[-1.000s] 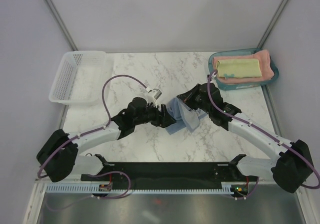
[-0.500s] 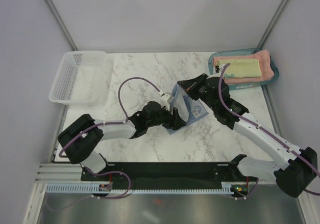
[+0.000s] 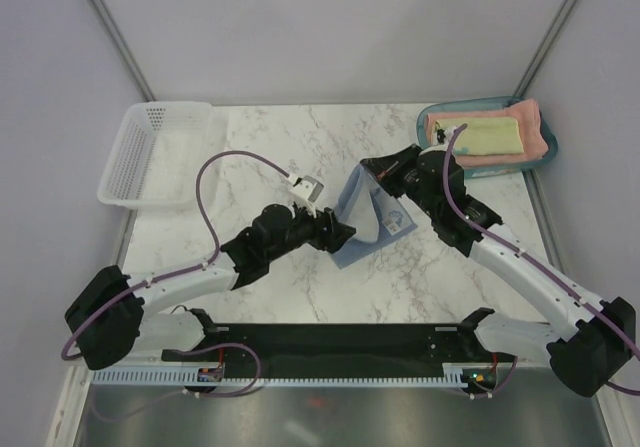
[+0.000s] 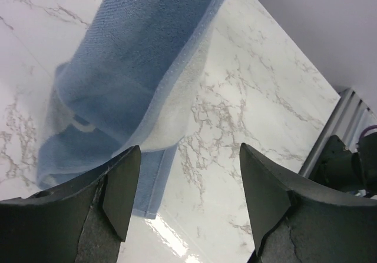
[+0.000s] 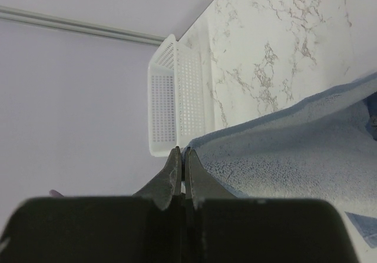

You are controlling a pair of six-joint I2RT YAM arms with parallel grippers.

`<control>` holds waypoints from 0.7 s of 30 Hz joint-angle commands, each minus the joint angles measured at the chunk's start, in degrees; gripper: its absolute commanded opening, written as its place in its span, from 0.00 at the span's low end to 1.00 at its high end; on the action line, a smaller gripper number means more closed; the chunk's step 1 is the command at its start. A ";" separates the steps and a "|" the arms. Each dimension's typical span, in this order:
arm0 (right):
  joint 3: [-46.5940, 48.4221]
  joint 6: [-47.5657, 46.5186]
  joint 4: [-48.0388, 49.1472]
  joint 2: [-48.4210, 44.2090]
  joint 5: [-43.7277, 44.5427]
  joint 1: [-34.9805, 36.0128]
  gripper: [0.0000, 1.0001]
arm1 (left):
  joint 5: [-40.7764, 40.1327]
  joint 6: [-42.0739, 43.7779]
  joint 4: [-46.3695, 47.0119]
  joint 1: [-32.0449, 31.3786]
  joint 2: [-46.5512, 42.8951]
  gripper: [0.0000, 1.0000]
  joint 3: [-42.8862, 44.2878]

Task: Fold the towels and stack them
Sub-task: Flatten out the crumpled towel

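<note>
From where I stand, the left end effector (image 3: 345, 235) is held well above the middle of the worktop (image 3: 260, 137) with its jaws spread wide and nothing between them. Its own camera shows the near hem of the grey-blue towel (image 4: 129, 57) just ahead of its fingers (image 4: 121, 186). That towel (image 3: 372, 212) is half raised: its upper corner hangs from the right end effector (image 3: 368, 170) and its lower part rests on the marble. The right end effector (image 5: 179, 152) is clenched flat on the towel's edge, with cloth (image 5: 294, 151) spilling away from its tips.

I'd say the fold is only starting. To do it well, the left end effector should take the free lower corner rather than a bunch of cloth. The two can then draw the towel taut and lay one half square onto the other, edges matched. Letting the raised corner sag first would probably wrinkle the fold.

As for containers, the white mesh basket (image 3: 150, 157) at the far left has nothing in it that I can see. The teal tray (image 3: 425, 127) at the far right holds the salmon-pink towel (image 3: 540, 132), folded, with the pale-yellow towel (image 3: 485, 137) folded on top of it.
</note>
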 commanded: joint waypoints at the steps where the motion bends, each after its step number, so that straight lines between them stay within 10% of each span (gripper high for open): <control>1: 1.38 0.78 0.65 -2.24 -1.34 -0.25 0.00 | -3.90 6.97 -3.75 0.01 2.79 0.76 2.10; 15: 0.24 1.31 0.65 -4.00 -3.10 -0.69 0.00 | -1.87 16.11 -6.38 0.79 6.76 0.84 6.23; 21: -0.03 1.75 0.21 -5.32 -2.92 -1.12 0.00 | 13.76 18.48 -9.81 4.49 6.83 0.84 9.21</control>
